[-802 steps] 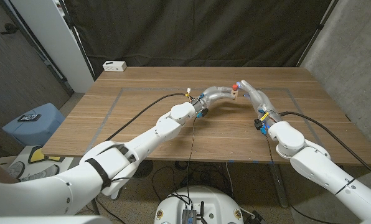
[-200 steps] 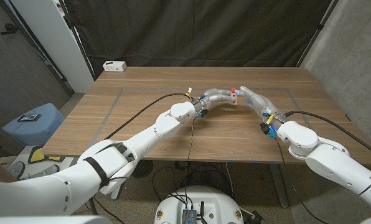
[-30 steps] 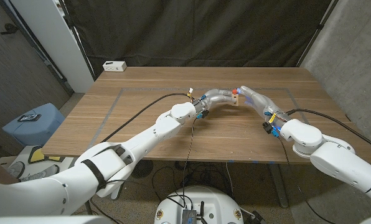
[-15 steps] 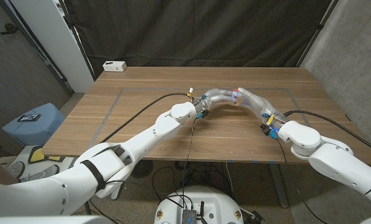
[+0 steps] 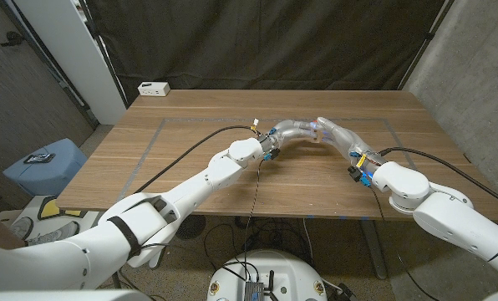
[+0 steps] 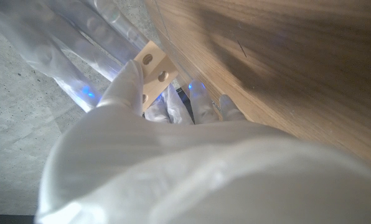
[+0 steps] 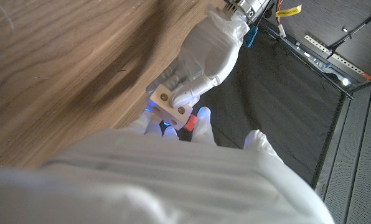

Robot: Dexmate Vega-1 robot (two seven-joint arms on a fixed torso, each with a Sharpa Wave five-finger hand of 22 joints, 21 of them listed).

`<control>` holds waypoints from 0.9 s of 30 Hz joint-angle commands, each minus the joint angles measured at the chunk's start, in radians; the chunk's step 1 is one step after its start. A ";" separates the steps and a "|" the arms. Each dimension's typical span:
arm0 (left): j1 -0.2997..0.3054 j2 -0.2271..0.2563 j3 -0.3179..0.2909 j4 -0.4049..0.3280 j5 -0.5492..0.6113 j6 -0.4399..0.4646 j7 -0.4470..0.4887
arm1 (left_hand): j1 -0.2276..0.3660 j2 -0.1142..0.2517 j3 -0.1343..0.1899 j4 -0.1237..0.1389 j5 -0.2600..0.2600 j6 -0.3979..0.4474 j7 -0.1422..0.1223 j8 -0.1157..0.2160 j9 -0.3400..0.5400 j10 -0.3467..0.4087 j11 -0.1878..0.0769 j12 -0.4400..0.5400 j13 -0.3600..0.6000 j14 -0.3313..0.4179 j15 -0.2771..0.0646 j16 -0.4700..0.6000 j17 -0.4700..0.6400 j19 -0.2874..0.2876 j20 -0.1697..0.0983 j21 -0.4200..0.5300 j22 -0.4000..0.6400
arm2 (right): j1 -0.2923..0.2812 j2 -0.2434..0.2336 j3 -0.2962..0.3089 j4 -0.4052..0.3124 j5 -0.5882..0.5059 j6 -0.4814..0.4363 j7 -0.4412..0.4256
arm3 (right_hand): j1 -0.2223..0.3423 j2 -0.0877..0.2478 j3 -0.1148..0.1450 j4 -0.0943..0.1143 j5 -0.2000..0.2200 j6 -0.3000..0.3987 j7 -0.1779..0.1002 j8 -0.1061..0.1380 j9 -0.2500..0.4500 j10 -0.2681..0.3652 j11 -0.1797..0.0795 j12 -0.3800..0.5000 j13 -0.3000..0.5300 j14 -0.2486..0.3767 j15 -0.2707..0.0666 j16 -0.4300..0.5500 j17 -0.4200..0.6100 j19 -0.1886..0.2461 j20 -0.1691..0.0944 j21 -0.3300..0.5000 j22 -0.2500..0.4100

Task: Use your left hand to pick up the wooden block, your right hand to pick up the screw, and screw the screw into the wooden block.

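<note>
Above the table's far middle, my left hand [image 5: 289,130] and right hand [image 5: 333,132] meet fingertip to fingertip. In the left wrist view a pale wooden block [image 6: 152,70] with three holes is pinched by my left hand [image 6: 132,93], and the right hand's fingers [image 6: 79,46] close in beyond it. The right wrist view has the block [image 7: 171,106] held by the left hand [image 7: 209,46]. The screw's red head [image 7: 189,123] sits against the block, near the fingertips of my right hand [image 7: 173,162]. In the head view the right hand covers most of the block and the screw.
A white box [image 5: 154,88] lies at the wooden table's [image 5: 190,171] far left corner. Black cables [image 5: 190,149] trail from both wrists over the tabletop. Grey tape lines [image 5: 149,146] mark a rectangle on it. A blue stool [image 5: 45,165] stands off the left side.
My right hand has shifted slightly left over the block, so the red screw head seen a second ago in the head view is now covered. The left hand stays put.
</note>
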 commanded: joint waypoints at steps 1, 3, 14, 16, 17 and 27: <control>0.002 0.002 0.001 -0.004 0.003 -0.001 0.003 | -0.008 0.022 0.083 0.081 0.006 0.038 0.029 0.010 0.001 0.008 0.002 0.015 0.023 0.006 -0.025 0.007 0.004 0.007 -0.002 0.002 0.001 | -0.025 -0.006 0.028 -0.006 0.006 0.010 -0.011 | -0.008 0.002 0.008 0.000 0.006 0.006 -0.007 0.003 0.002 -0.021 0.005 0.005 0.004 -0.066 0.004 0.007 0.002 -0.001 0.001 0.005 0.002; 0.002 0.003 0.001 -0.005 0.003 -0.002 0.003 | -0.007 0.023 0.083 0.081 0.006 0.038 0.030 0.010 0.001 0.007 0.001 0.015 0.023 0.006 -0.026 0.007 0.005 0.007 -0.002 0.002 0.001 | -0.029 -0.011 0.034 -0.008 0.004 0.009 -0.012 | -0.008 0.002 0.008 0.000 0.006 0.006 -0.006 0.003 0.002 -0.021 0.004 0.005 0.004 -0.066 0.004 0.007 0.002 -0.001 0.000 0.005 0.002; 0.004 0.009 0.001 -0.018 0.007 0.002 0.008 | -0.007 0.023 0.082 0.081 0.006 0.037 0.030 0.009 0.001 0.006 0.002 0.014 0.022 0.006 -0.026 0.007 0.005 0.007 -0.002 0.002 0.001 | -0.051 -0.015 0.069 -0.008 0.010 0.010 -0.020 | -0.008 0.001 0.009 0.000 0.006 0.010 -0.005 0.003 0.002 -0.020 0.005 0.005 0.004 -0.067 0.004 0.006 0.002 0.000 0.001 0.005 0.002; 0.005 0.009 0.001 -0.020 0.007 0.002 0.008 | -0.007 0.022 0.083 0.081 0.006 0.038 0.029 0.009 0.001 0.005 0.001 0.014 0.022 0.007 -0.026 0.007 0.004 0.007 -0.002 0.002 0.001 | -0.052 -0.017 0.074 -0.006 0.006 0.012 -0.019 | -0.009 0.001 0.009 0.000 0.006 0.010 -0.005 0.003 0.002 -0.019 0.005 0.005 0.004 -0.067 0.004 0.006 0.002 0.000 0.001 0.005 0.002; 0.004 0.010 0.001 -0.020 0.008 0.001 0.008 | -0.006 0.022 0.083 0.080 0.006 0.038 0.029 0.009 0.001 0.006 0.002 0.014 0.022 0.007 -0.027 0.007 0.004 0.007 -0.002 0.002 0.001 | -0.053 -0.017 0.076 -0.004 0.005 0.013 -0.019 | -0.009 0.001 0.010 -0.001 0.006 0.010 -0.005 0.003 0.002 -0.019 0.005 0.005 0.004 -0.067 0.005 0.006 0.002 0.000 0.001 0.005 0.002; 0.009 0.017 0.001 -0.038 0.010 0.010 0.012 | -0.007 0.023 0.083 0.082 0.006 0.037 0.029 0.009 0.001 0.005 0.001 0.014 0.022 0.005 -0.027 0.006 0.005 0.007 -0.001 0.002 0.001 | -0.042 -0.012 0.083 0.018 0.003 0.013 -0.010 | -0.010 0.000 0.010 -0.001 0.006 0.005 -0.002 0.001 0.002 -0.019 0.004 0.005 0.004 -0.067 0.004 0.006 0.002 0.000 0.002 0.005 0.002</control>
